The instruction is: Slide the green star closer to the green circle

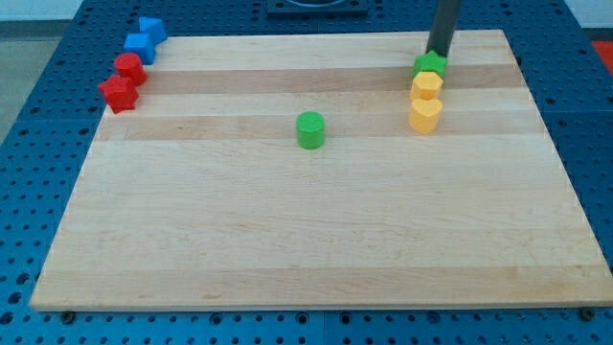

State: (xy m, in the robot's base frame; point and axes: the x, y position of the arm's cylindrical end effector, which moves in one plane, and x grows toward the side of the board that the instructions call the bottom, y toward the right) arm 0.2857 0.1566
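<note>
Green star (431,65): near the table's (287,240) top right, in the upper right of the view. My tip (438,56): just above the star, touching or nearly touching its top edge; a plain rod, no gripper to open or close.
Two yellow blocks (427,86) (425,115): stacked in a line directly below the star, close together, the upper one many-sided, the lower one a heart.
Green circle (309,129): middle of the table, well left of the star.
Two red blocks (129,68) (119,93), two blue blocks (151,29) (139,45): top-left edge, clustered.
</note>
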